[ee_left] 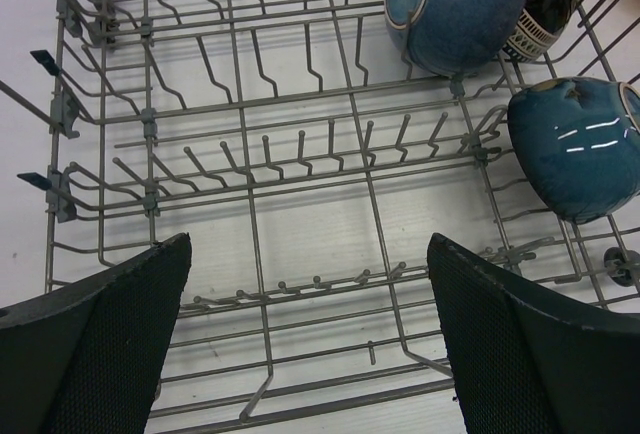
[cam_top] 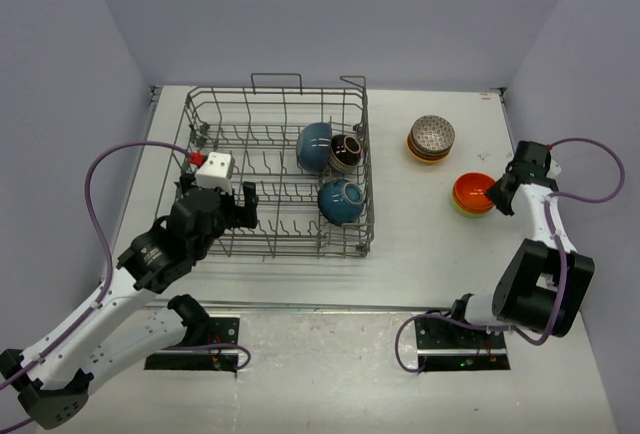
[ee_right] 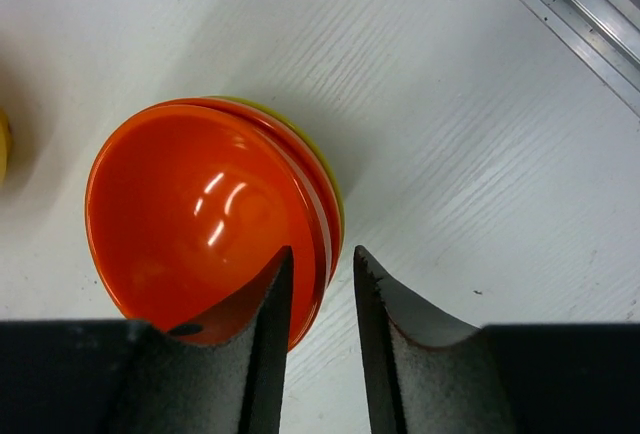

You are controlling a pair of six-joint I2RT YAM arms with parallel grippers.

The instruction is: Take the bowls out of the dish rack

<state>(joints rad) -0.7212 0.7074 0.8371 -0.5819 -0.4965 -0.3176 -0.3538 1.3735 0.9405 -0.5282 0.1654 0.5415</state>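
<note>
In the right half of the dish rack (cam_top: 290,251): far dark blue bowl (cam_top: 314,146) on its side, black patterned bowl (cam_top: 346,152) touching it on the right, near dark blue bowl (cam_top: 340,201) one row closer. Out on the table (cam_top: 420,254), right of the rack: grey patterned bowl (cam_top: 431,138) topping a stack, and nearer, orange bowl (ee_right: 200,214) nested on others, yellow-green rim showing beneath. Astride the orange bowl's right rim, right gripper (ee_right: 320,264), jaws slightly parted, not pinching, one finger inside, one outside. Over the rack's near-left rows, left gripper (ee_left: 310,334), jaws spread wide, holding nothing.
</note>
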